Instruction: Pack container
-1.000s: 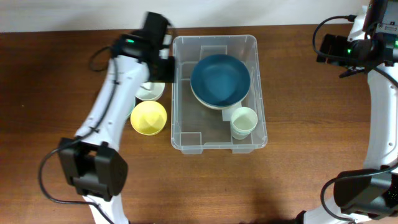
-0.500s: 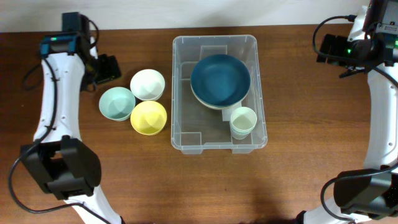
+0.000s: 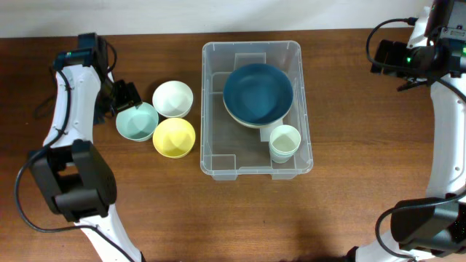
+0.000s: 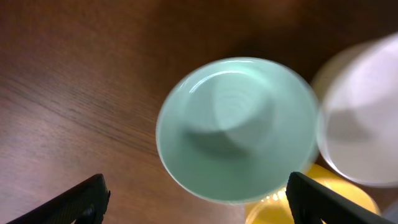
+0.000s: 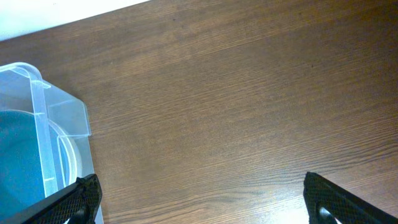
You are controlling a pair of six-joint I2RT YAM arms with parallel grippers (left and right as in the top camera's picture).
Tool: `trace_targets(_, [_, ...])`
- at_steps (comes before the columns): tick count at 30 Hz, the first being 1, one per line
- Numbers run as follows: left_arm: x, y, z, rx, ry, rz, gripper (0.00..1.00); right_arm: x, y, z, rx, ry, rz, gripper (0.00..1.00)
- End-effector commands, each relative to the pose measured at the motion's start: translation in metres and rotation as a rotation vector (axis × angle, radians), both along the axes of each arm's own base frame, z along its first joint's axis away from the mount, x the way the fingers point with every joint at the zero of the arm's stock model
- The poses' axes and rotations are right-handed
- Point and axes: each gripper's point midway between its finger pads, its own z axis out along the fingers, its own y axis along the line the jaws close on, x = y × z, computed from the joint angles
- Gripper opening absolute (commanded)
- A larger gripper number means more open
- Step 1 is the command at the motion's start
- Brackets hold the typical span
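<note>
Where the mint bowl (image 3: 136, 121) sits, left tool (image 3: 126, 97) hovers agape

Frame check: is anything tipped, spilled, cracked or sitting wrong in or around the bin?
Nothing stands out. The container sits square on the table, with the blue bowl and pale cup upright inside it. The mint bowl, white bowl and yellow bowl stand upright beside it. Nothing is spilled.

3 small round bowls cluster on a dark brown wooden table (image 3: 349, 196): mint-green bowl (image 3: 136, 121), white bowl (image 3: 172, 98), yellow bowl (image 3: 174, 137).
</note>
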Motion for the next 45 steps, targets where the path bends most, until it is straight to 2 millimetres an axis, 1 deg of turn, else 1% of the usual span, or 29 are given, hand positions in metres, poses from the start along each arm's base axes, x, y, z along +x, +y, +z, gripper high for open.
trace_targets(1, [-0.01, 0.013, -0.023, -0.001, 0.052, 0.072, 0.93, 0.0, -0.002, 0.003, -0.002, -0.01, -0.013, 0.99])
trace_targets(6, [-0.018, 0.009, -0.059, -0.017, 0.07, 0.07, 0.93, 0.0, -0.002, 0.003, -0.003, -0.01, -0.013, 0.99])
trace_targets(10, [-0.024, 0.005, -0.08, -0.035, 0.074, 0.069, 0.93, 0.0, -0.002, 0.003, -0.002, -0.01, -0.013, 0.99])
trace_targets(13, [-0.03, 0.004, -0.09, -0.036, 0.086, 0.07, 0.93, 0.0, -0.002, 0.003, -0.002, -0.01, -0.013, 0.99])
trace_targets(15, [-0.032, 0.004, -0.093, -0.036, 0.091, 0.072, 0.92, 0.0, -0.002, 0.003, -0.002, -0.01, -0.013, 0.99])
trace_targets(16, [-0.033, 0.004, -0.094, -0.037, 0.093, 0.072, 0.82, 0.0, -0.002, 0.003, -0.002, -0.01, -0.013, 0.99])
trace_targets(19, [-0.033, 0.004, -0.094, -0.037, 0.093, 0.073, 0.4, 0.0, -0.002, 0.003, -0.002, -0.01, -0.013, 0.99])
trace_targets(20, [-0.033, 0.004, -0.094, -0.037, 0.093, 0.073, 0.33, 0.0, -0.002, 0.003, -0.002, -0.01, -0.013, 0.99])
trace_targets(21, [-0.033, 0.004, -0.094, -0.037, 0.093, 0.073, 0.3, 0.0, -0.002, 0.003, -0.002, -0.01, -0.013, 0.99])
trace_targets(23, [-0.033, 0.004, -0.094, -0.037, 0.093, 0.073, 0.3, 0.0, -0.002, 0.003, -0.002, -0.01, -0.013, 0.99])
trace_targets(25, [-0.033, 0.007, -0.093, -0.025, 0.092, 0.074, 0.23, 0.0, -0.002, 0.003, -0.002, -0.01, -0.013, 0.99])
trace_targets(28, [-0.034, 0.018, -0.09, 0.02, 0.099, 0.084, 0.03, 0.0, -0.002, 0.003, -0.002, -0.01, -0.013, 0.99])
trace_targets(29, [-0.034, 0.022, -0.087, 0.031, 0.103, 0.09, 0.01, 0.0, -0.002, 0.003, -0.002, -0.01, -0.013, 0.99])
trace_targets(38, [-0.037, 0.052, -0.061, 0.036, 0.111, 0.161, 0.01, 0.0, -0.002, 0.003, -0.002, -0.01, -0.013, 0.99])
trace_targets(42, [-0.033, 0.064, -0.04, 0.039, 0.092, 0.187, 0.01, 0.0, -0.002, 0.003, -0.002, -0.01, -0.013, 0.99])
trace_targets(45, [-0.024, 0.067, -0.018, 0.041, 0.056, 0.19, 0.01, 0.0, -0.002, 0.003, -0.002, -0.01, -0.013, 0.99])
